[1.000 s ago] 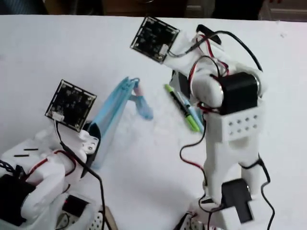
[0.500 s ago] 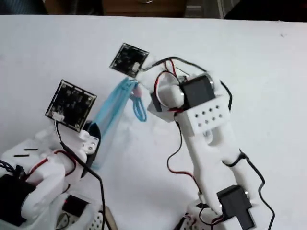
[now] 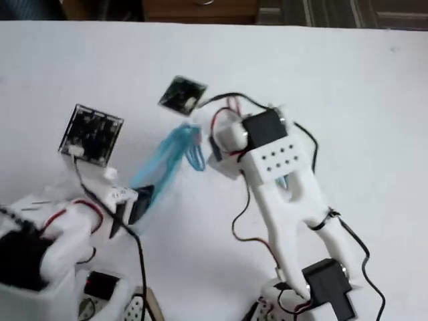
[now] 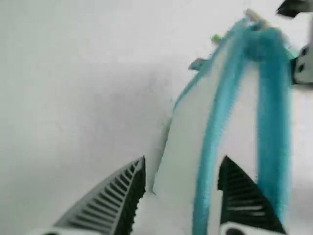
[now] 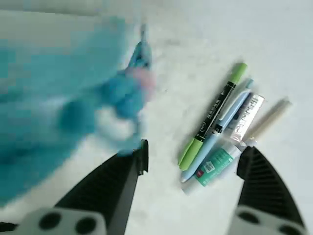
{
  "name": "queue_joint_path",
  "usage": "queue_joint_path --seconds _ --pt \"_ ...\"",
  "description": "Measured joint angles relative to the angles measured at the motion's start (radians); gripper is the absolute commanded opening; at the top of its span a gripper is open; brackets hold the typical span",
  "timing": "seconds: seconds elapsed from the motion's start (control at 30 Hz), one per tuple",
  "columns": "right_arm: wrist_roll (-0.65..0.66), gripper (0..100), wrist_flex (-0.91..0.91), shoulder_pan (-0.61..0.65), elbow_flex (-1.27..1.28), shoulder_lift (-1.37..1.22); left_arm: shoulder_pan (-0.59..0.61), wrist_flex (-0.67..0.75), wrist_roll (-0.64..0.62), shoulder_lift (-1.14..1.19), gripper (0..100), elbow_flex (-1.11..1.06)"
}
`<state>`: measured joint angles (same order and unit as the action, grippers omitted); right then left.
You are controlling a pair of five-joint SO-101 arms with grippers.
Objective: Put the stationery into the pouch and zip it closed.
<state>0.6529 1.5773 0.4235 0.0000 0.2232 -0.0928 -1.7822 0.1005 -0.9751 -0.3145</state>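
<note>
The blue pouch [image 3: 162,165] lies between the two arms, its strap loop [image 3: 195,158] at the far end. My left gripper [image 3: 136,202] is at its near end. In the left wrist view the pouch [image 4: 188,156] runs between the parted fingers of my left gripper [image 4: 182,174], and one finger [image 4: 244,198] sits between the two zipper lines. My right gripper [image 3: 204,144] is open at the strap end. The right wrist view has the right gripper [image 5: 195,149] wide open above a green pen [image 5: 212,115], a blue pen [image 5: 221,131], a tube [image 5: 231,142] and a beige stick [image 5: 266,120], with the pouch [image 5: 49,98] beside them.
The white table [image 3: 361,87] stretches bare to the right and far side. In the high view the right arm's body [image 3: 281,174] covers the spot where the pens lie. Cables trail from both arms near the front edge.
The right arm has swung left from over the pens to the pouch's strap end, covering the pens in the high view. The left arm has shifted and the pouch has tilted with it.
</note>
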Motion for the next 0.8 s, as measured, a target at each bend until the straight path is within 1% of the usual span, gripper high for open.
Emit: queue_joint_path --seconds 0.1,0.17,0.23,0.27,0.3,0.37,0.43,0.53,0.73,0.8 --pt "-0.035 29.5 -0.029 -0.081 0.0 0.0 0.046 0.0 0.0 -0.003 21 -0.025" --pt "-0.058 29.5 -0.041 -0.121 0.0 0.0 0.058 0.015 0.0 -0.003 13 -0.029" --pt "-0.069 29.4 -0.044 -0.146 0.0 0.0 0.058 0.028 0.0 -0.003 2 -0.029" --pt "-0.072 29.4 -0.044 -0.155 0.0 0.0 0.061 0.037 0.0 -0.003 2 -0.029" --pt "-0.074 29.4 -0.044 -0.163 0.0 0.0 0.061 0.044 0.0 -0.003 4 -0.029" --pt "-0.084 29.4 -0.049 -0.173 0.0 0.0 0.061 0.066 0.0 -0.003 2 -0.029" --pt "-0.089 29.4 -0.058 -0.195 0.0 0.002 0.061 0.071 0.0 -0.003 2 -0.025" --pt "-0.089 29.4 -0.063 -0.222 0.0 0.02 0.066 0.08 0.012 0.017 2 0.038" --pt "-0.089 29.4 -0.063 -0.272 0.005 0.031 0.064 0.103 0.183 0.014 2 0.256" --pt "-0.089 29.4 -0.055 -0.302 0.009 0.031 0.06 0.104 0.229 0.017 2 0.295"
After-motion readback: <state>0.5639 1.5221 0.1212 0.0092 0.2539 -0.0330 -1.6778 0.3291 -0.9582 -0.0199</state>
